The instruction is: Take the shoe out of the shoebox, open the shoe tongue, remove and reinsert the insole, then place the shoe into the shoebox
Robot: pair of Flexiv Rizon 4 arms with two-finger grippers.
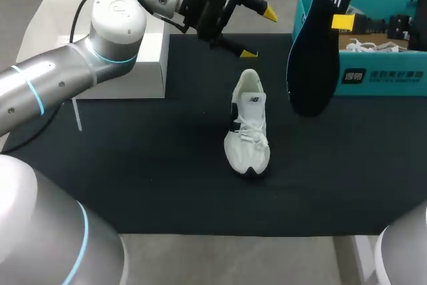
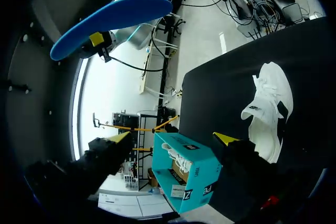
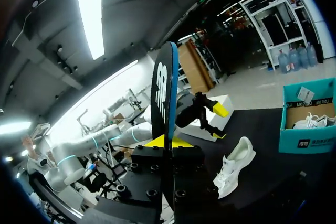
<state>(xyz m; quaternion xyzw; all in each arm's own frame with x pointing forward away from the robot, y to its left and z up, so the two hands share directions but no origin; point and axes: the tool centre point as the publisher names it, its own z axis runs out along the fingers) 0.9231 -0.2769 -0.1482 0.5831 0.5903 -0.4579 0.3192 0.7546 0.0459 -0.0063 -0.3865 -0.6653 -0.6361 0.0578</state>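
- The white shoe (image 1: 248,125) stood upright on the dark table (image 1: 133,165), out of its box and about midway across. Its long axis ran from the robot's side to the far edge, and the toe seemed to point back at the robot, so the open collar was at the far end.
- The right gripper (image 3: 165,142) was raised well above the table with its fingers clamped on the dark insole (image 1: 320,38) from both sides. The insole hung nearly on end, leaning slightly, and its lower tip was in the air to the right of the shoe, apart from it.
- The left gripper (image 1: 259,33) hung just past the shoe's far end with its fingers spread wide and nothing between them. Of the two, it was the nearer to the collar.
- The teal shoebox (image 1: 373,75) sat open at the table's far right corner, behind the insole, with a second shoe (image 1: 363,46) inside.
- To my eye the insole was out and waiting to go back in. That would turn on bringing it leftward and down, laid along the shoe's axis, and feeding it in at the collar. The free left fingers looked well placed to steady the heel.
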